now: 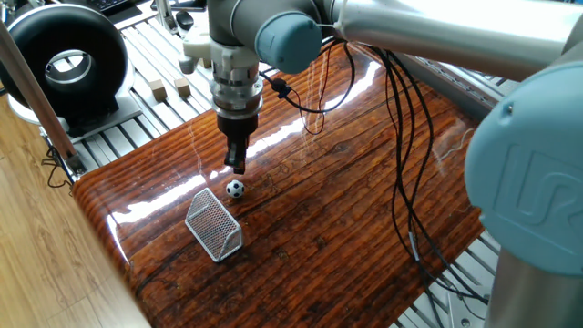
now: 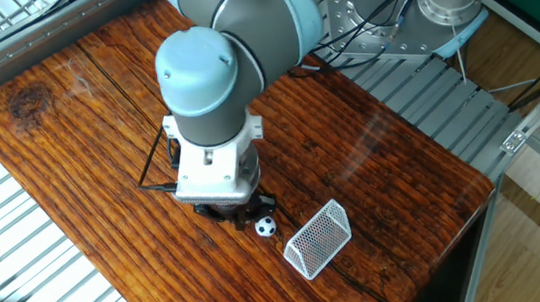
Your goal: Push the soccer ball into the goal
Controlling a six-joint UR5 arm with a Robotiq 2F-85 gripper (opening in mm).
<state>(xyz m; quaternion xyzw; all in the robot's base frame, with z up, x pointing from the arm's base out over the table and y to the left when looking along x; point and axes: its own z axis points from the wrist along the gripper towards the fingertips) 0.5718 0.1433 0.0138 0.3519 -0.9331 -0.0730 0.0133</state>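
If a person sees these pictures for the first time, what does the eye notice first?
First the big grey-and-blue arm, its gripper low over the glossy wooden table. Just beyond the fingertips lies the tiny soccer ball, with the wire-mesh goal close beside it. A large black ring-shaped device sits off the table's far corner.

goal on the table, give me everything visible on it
The goal is a small silver-grey wire-mesh wedge on a thin metal frame, resting on the glossy wooden table near one edge. It looks intact and empty. The ball lies just beside it on the wood, a small gap apart, not inside. The gripper hangs past the ball, away from the goal. Nothing touches the goal but the tabletop. Which face is the open mouth cannot be told for sure from either view.
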